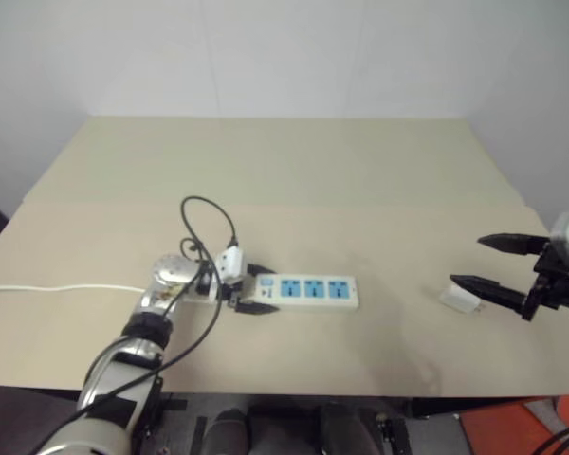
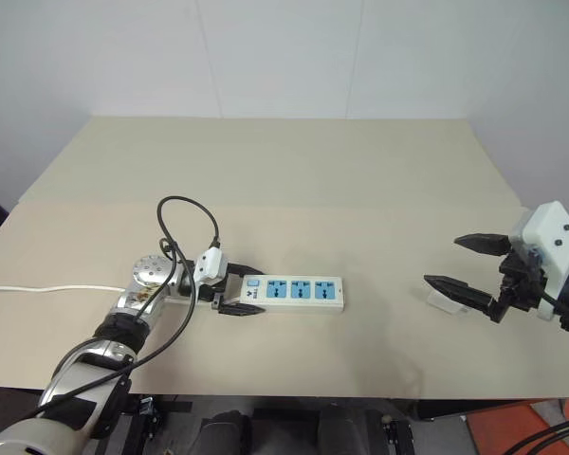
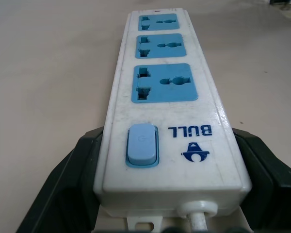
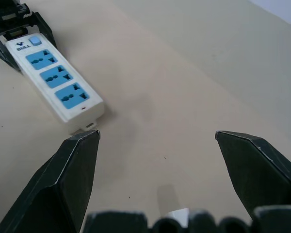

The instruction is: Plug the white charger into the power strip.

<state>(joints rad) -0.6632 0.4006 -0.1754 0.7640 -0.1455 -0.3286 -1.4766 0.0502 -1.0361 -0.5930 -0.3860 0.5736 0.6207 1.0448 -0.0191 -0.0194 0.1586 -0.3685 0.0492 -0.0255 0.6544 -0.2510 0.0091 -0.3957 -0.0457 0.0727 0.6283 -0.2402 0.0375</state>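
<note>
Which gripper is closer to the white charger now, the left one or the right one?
Right. The right gripper hovers open just by the white charger. The left gripper is far off, its fingers around the power strip.

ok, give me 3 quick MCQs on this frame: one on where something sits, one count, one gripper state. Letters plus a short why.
1. Where does the white charger lie?
A. On the table under the right gripper
B. In a socket of the strip
C. Between the left gripper's fingers

2. How many blue sockets does the power strip have?
A. Two
B. Three
C. Four

3. What is the left gripper doing?
A. Hanging open, clear of everything
B. Shut on the charger
C. Clamped on the strip's switch end

Answers:
1 A: it sits on the table, beneath the open right gripper, far from the strip.
2 B: the left wrist view shows three in a row, past the switch.
3 C: a black finger presses each side of the switch end.
</note>
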